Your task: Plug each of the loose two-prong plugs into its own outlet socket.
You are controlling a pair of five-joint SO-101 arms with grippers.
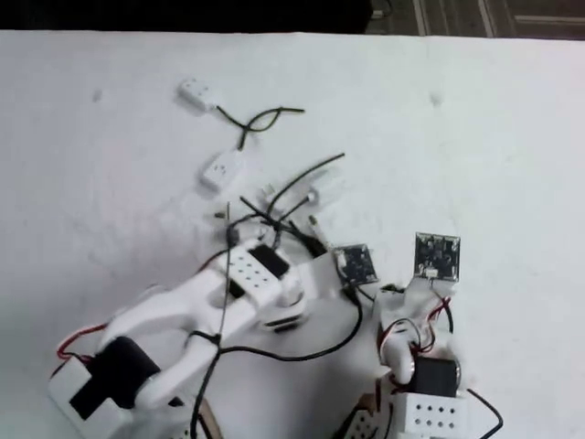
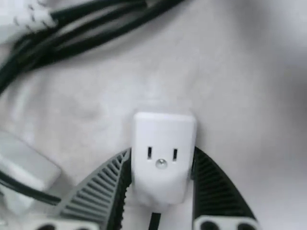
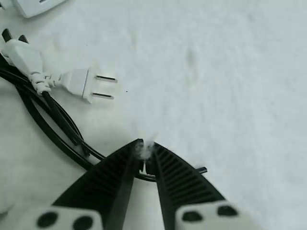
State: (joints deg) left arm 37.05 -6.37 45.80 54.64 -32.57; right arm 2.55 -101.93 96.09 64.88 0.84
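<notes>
White plastic socket (image 2: pixel 163 143) sits clamped btwn the left pincer's (image 2: pixel 162 152) ribbed fingers (image 2: pixel 103 191), slotted face showing w/ nothing plugged in, on the white table (image 2: pixel 249 72) near a bunch of black cables (image 2: pixel 86 33). Right pincer (image 3: pixel 144 149) is closed, tips meeting on nothing, w/ a black cord (image 3: pixel 57 120) running under it. A loose two-prong plug (image 3: pixel 79 82) lies nearby on the tabletop, and a second plug (image 3: pixel 21 53) sits just beside that one.
</notes>
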